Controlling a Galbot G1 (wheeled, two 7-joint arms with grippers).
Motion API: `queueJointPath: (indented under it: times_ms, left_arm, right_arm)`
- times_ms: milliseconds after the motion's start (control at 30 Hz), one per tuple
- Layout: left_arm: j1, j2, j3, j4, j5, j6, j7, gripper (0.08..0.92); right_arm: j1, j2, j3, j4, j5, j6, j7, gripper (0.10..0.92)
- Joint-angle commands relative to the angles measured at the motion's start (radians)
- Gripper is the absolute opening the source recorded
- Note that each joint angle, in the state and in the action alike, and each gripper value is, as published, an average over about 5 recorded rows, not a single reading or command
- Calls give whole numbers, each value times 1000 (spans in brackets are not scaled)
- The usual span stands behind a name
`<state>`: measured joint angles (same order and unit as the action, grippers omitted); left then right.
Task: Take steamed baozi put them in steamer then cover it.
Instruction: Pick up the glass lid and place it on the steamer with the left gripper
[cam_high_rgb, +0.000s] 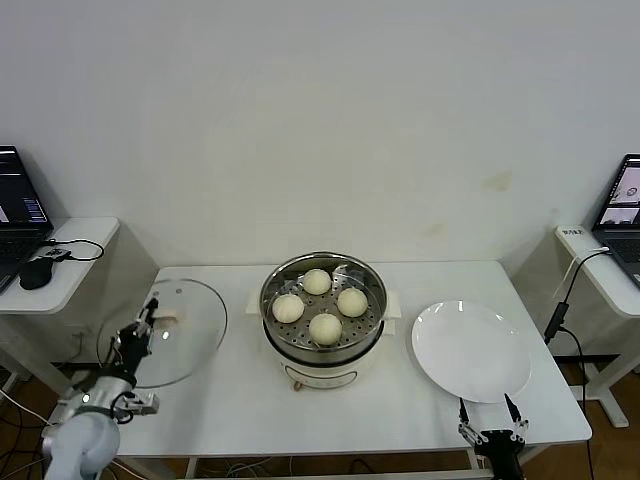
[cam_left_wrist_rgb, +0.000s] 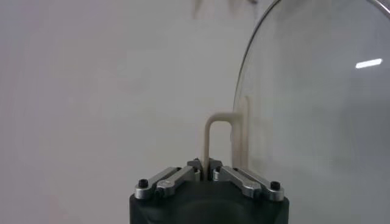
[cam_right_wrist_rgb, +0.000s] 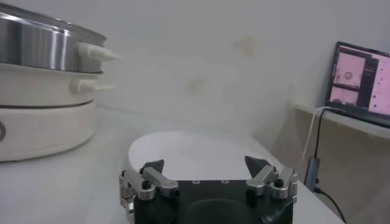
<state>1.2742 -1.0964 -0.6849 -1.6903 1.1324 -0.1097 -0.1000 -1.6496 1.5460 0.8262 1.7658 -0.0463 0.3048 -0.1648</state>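
- Four steamed baozi (cam_high_rgb: 319, 302) sit on the tray in the steamer (cam_high_rgb: 323, 345), frame centre; plate (cam_high_rgb: 471, 351) at right is bare.
- Left hand (cam_high_rgb: 140, 330), lower left, pinches the cream handle (cam_left_wrist_rgb: 217, 135) of the glass lid (cam_high_rgb: 190, 330), which is tilted up off the tabletop (cam_high_rgb: 240, 400).
- Lid looks rigid, slick, breakable and fairly heavy; the handle is the only sound grip.
- Right hand (cam_right_wrist_rgb: 204, 165) is parked spread at bottom right.

The left tool (cam_left_wrist_rgb: 206, 165) has a black body with two silver metal links, each with a small black screw. The right tool (cam_right_wrist_rgb: 205, 165) has a black body, silver links and dark pointed fingertips (cam_right_wrist_rgb: 153, 166). The left arm (cam_high_rgb: 82, 440) looks silver-white, perhaps with thin black cables.
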Motion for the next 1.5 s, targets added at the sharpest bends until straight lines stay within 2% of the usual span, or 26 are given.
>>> queueJointPath:
  times_ms: [33, 267, 467, 833, 1300, 1500]
  left_arm:
    - [8, 146, 30, -289, -162, 207, 187, 140]
    - [-42, 182, 212, -366, -226, 337, 217, 140]
    - [-132, 156, 408, -384, -168, 427, 272, 140]
    - [-320, 0, 622, -289, 32, 520, 368, 140]
    - [-423, -219, 707, -160, 202, 542, 407, 140]
    - [-430, -268, 713, -117, 224, 538, 406, 140]
  right_arm:
    - [-2, -7, -3, 8, -17, -7, 11, 823]
    - [-4, 7, 1, 23, -110, 9, 43, 823]
    - [-2, 26, 2, 37, -211, 15, 94, 823]
    - [19, 31, -39, -10, -291, 16, 148, 823]
    - [33, 31, -52, -54, -321, 22, 164, 823]
    - [35, 32, -51, -65, -327, 25, 165, 823]
